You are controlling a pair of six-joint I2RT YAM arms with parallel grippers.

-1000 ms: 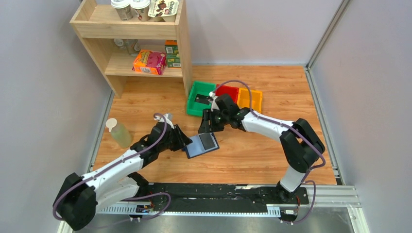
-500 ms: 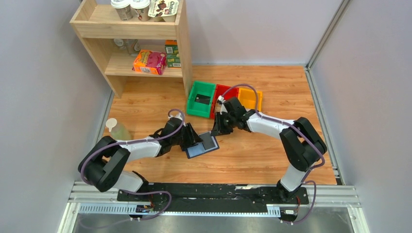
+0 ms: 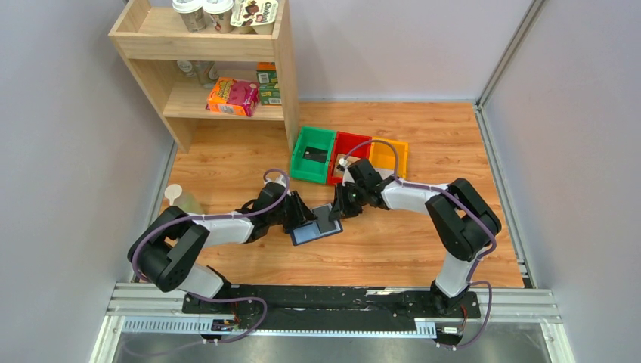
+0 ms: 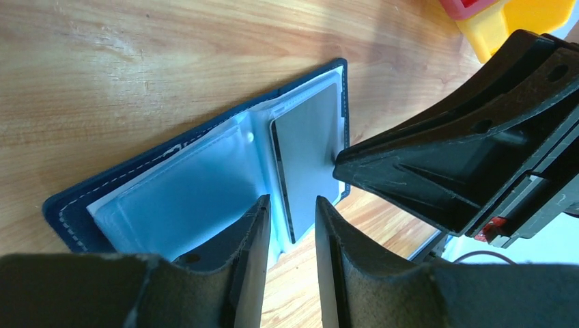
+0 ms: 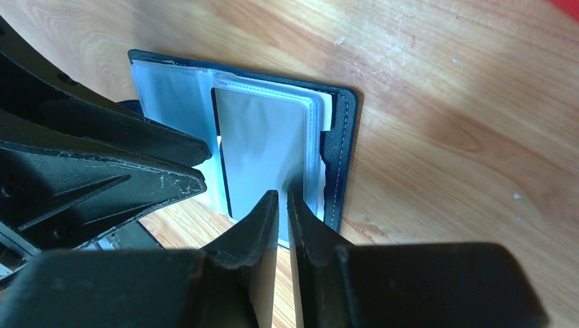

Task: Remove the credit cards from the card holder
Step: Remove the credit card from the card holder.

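Note:
The navy card holder lies open on the wooden floor between my two grippers. It shows in the left wrist view and the right wrist view, with pale blue inner pockets. A silver-grey credit card sits in a clear pocket on one page. My left gripper is slightly open, its tips at the holder's near edge by the spine. My right gripper has its jaws almost together, tips over the card's near end; nothing shows between them. A dark card lies in the green bin.
The green bin, a red bin and a yellow bin stand in a row just behind the holder. A wooden shelf with boxes and cups is at the back left. A pale bottle stands at the left.
My right gripper has moved down to the holder's card page. My left gripper has moved lower at the holder's left side.

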